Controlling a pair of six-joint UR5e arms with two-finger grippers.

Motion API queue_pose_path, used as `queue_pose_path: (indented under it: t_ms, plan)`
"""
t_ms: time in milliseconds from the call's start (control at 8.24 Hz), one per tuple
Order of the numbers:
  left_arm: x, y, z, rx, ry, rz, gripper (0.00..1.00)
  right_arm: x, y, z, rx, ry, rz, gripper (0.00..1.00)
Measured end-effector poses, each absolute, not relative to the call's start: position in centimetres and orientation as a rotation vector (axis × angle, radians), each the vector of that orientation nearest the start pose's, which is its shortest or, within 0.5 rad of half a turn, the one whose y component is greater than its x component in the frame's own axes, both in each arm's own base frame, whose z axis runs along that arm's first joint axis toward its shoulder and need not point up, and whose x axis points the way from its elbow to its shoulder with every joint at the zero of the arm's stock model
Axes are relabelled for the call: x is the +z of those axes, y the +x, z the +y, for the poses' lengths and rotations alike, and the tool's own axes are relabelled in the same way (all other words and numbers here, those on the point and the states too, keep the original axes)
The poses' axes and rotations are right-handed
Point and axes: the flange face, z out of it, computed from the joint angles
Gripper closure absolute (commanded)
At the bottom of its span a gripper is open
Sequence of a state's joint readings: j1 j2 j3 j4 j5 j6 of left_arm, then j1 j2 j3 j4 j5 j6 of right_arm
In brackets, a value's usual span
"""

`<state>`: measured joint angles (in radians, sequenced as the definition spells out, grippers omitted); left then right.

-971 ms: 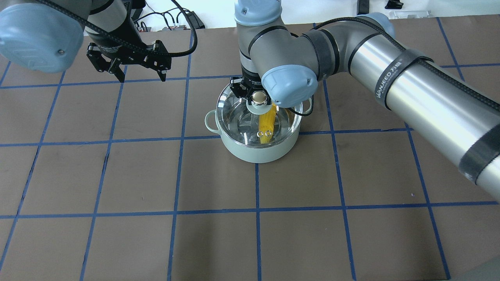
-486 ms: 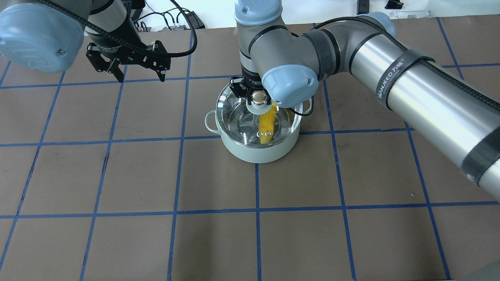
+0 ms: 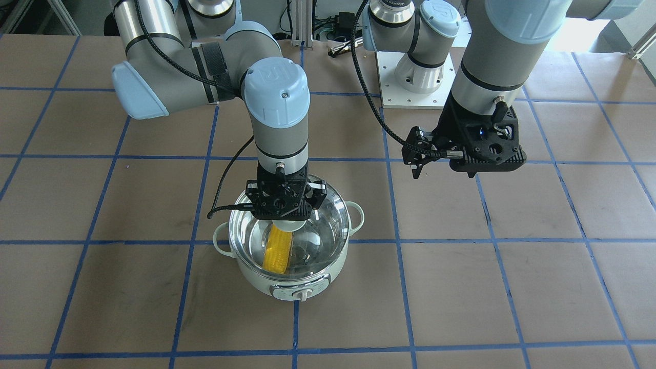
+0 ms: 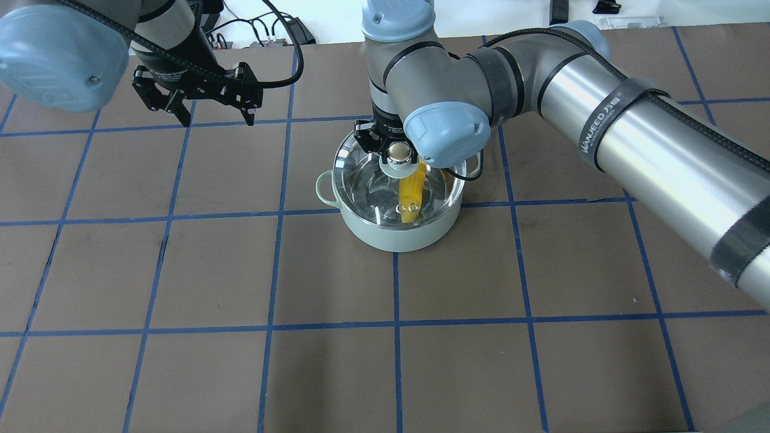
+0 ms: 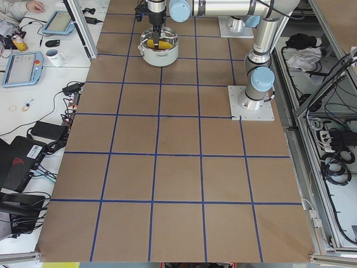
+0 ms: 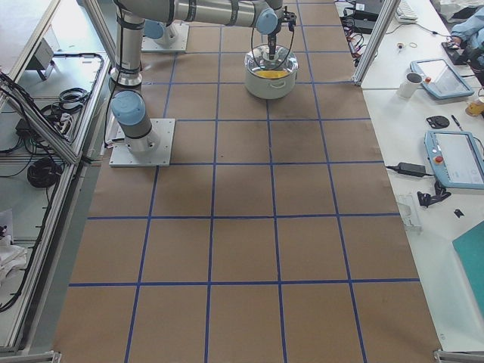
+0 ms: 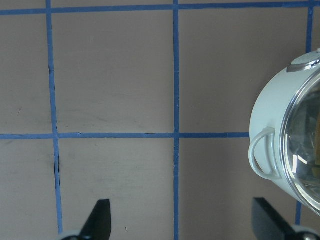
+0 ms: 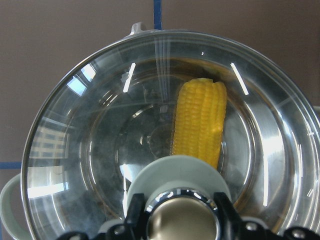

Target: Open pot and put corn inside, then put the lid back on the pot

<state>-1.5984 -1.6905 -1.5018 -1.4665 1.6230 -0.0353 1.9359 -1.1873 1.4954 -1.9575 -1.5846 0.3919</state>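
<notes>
Pot: set on table, lid seated on its rim. Corn: laid inside, seen through the glass. Right gripper: closed on the lid's knob from above. Left gripper: held wide open, empty, well apart from the pot.

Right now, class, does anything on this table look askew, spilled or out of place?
Nothing stands out. The lid sits level on the pot, the corn lies inside, and the right claw grips the lid's knob.
</notes>
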Motion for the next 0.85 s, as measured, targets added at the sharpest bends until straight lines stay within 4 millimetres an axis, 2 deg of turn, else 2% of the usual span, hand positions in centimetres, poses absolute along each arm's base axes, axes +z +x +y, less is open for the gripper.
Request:
queue_pose_path:
  t_ms: [121, 243, 364, 850]
  plan:
    - [47.06, -14.32, -54.36, -0.086, -0.014, 3.090, 0.00, 34.58, 35.17, -55.05, -0.121, 0.042, 3.123, 0.38]
    - [47.07, -14.32, -54.36, -0.086, -0.014, 3.090, 0.00, 34.57, 35.16, -55.06, -0.122, 0.041, 3.123, 0.06]
    - [47.07, -14.32, -54.36, -0.086, -0.014, 3.090, 0.00, 34.55, 35.16, -55.08, -0.125, 0.036, 3.123, 0.00]
    - [47.04, -14.32, -54.36, -0.084, -0.014, 3.090, 0.00, 34.91, 35.05, -55.11, -0.135, 0.025, 3.121, 0.00]
